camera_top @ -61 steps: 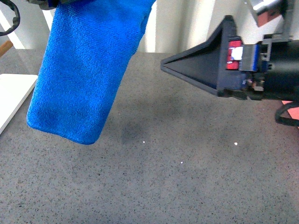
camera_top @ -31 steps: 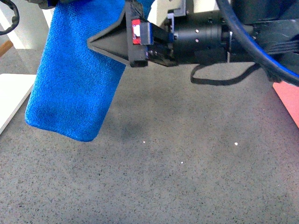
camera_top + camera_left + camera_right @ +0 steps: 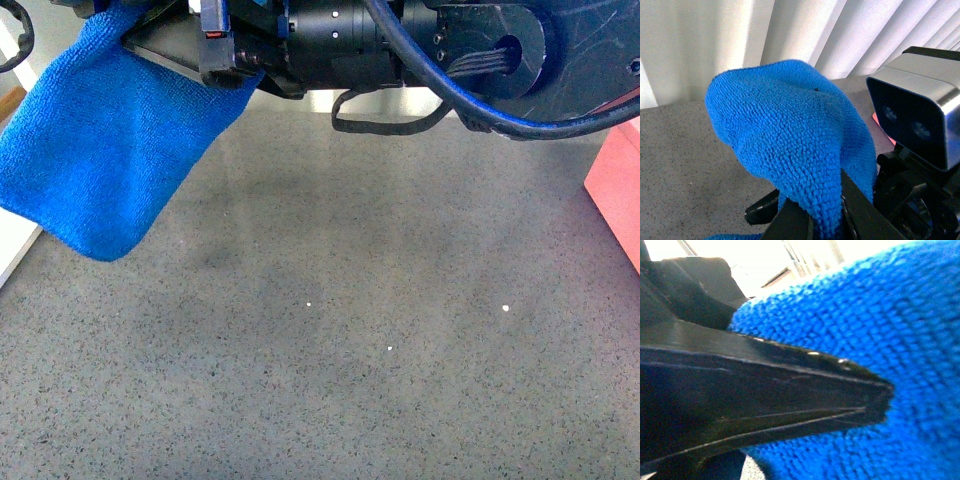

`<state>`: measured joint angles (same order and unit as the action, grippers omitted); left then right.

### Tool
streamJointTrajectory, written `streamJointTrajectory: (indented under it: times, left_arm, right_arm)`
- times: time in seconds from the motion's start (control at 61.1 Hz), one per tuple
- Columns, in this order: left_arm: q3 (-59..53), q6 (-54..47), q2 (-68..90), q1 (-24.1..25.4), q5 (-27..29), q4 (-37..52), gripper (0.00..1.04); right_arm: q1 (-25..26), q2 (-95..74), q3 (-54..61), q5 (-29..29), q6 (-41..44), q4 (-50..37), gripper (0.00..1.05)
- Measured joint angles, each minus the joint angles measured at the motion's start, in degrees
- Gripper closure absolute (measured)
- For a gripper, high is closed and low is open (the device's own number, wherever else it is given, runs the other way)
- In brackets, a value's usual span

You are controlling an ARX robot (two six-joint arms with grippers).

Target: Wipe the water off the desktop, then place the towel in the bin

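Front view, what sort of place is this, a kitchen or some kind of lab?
Probably an indoor test bench rather than a kitchen: a speckled stone-like desktop, pale pleated curtains behind it, and a pink bin at its edge.

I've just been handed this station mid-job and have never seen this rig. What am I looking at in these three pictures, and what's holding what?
It is a robot with two arms, each ending in a two-fingered gripper. The front view looks out from the robot's body over the dark speckled desktop. The other two pictures come from a camera on each wrist. The blue towel hangs above the desktop, clamped in the left gripper, as the left wrist view shows. The black arm across the top of the front view is the right one. The right gripper is still open but closing, its tip against the cloth. At the right edge is the pink bin, at the left a white board. I cannot make out any water.
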<state>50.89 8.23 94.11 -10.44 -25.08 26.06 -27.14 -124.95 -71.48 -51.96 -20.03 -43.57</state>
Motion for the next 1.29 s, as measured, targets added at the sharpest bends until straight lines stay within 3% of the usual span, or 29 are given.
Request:
streamJointTrajectory:
  times: [0.229,0.311,0.425,0.769,0.867,0.883,0.998,1.292]
  left_arm:
    - [0.0,0.0,0.0,0.09,-0.04,0.09,1.01]
    - [0.0,0.11,0.0,0.09,-0.2,0.09,0.9]
    - [0.0,0.11,0.0,0.02,-0.44,0.09,0.72]
    - [-0.04,-0.04,0.02,-0.13,0.76,0.48,0.23]
    - [-4.31,-3.19,-0.04,-1.49,16.15,12.96,0.34]
    - [-5.99,-4.2,-0.37,-1.64,21.66,16.39,0.37]
    - [-13.73,-6.14,-3.56,-1.05,33.79,26.12,0.54]
    - [-29.16,-7.26,-15.23,2.99,32.37,30.25,1.02]
  right_arm:
    - [-0.09,0.0,0.87,0.85,-0.76,-1.14,0.83]
    - [0.11,0.2,1.14,0.92,-0.59,-0.9,0.94]
    - [0.26,0.55,1.95,1.16,-0.17,-0.63,0.98]
    - [0.59,1.64,3.67,1.27,0.42,-0.57,0.99]
    - [0.59,1.75,3.74,1.31,0.66,-0.39,0.99]
    - [0.59,1.81,3.74,1.31,0.72,-0.33,0.99]
    - [0.59,1.92,3.82,1.33,0.81,0.09,0.99]
    - [0.98,2.75,4.66,1.95,1.81,0.7,0.99]
